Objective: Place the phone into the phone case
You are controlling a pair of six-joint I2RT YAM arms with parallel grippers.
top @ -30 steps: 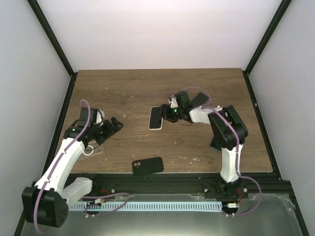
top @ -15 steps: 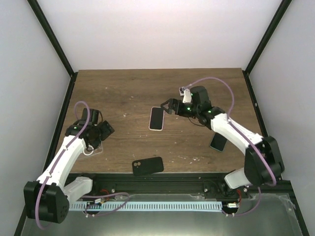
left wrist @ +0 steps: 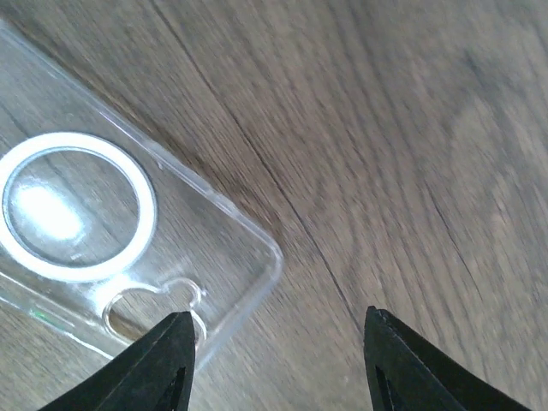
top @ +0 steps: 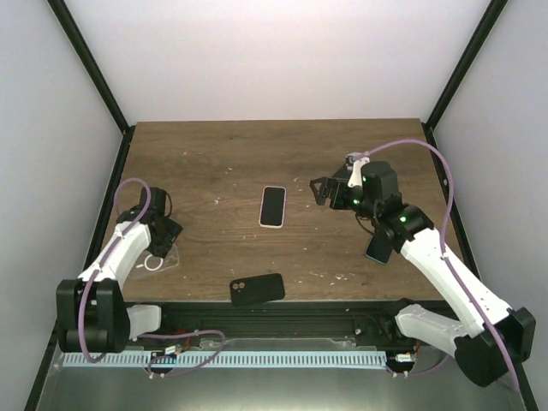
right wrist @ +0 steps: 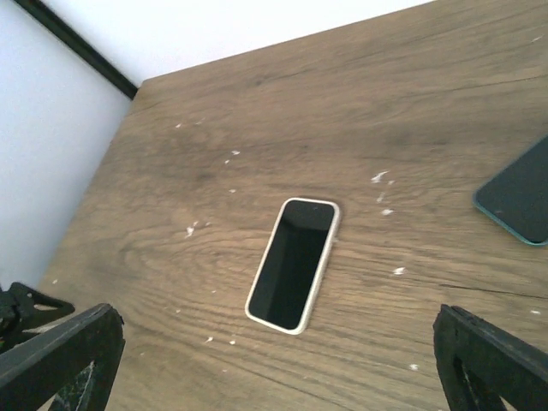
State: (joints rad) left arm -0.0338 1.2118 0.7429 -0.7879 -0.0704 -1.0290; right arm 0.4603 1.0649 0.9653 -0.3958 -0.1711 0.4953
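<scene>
1. Lying flat and screen up, the phone (top: 273, 206) sits mid-table (top: 360, 145). Its long axis runs near-to-far, with a slight tilt in the right wrist view.
2. Right gripper (top: 324, 190): hangs just right of the phone and above it, fingers spread wide with nothing between them. The phone lies ahead of the fingers, roughly centred between them.
3. Left gripper (left wrist: 278, 368): low over the clear case (left wrist: 103, 231) at the table's left side. Its fingers are partly apart with bare wood between them. One tip is at the case's corner, but nothing is gripped.
4. Phone and clear case are well apart. The right arm is nearer the phone and the left arm nearer the case.
5. Judgement: the pick falls to the right arm, fingers straddling the phone's long edges.
</scene>
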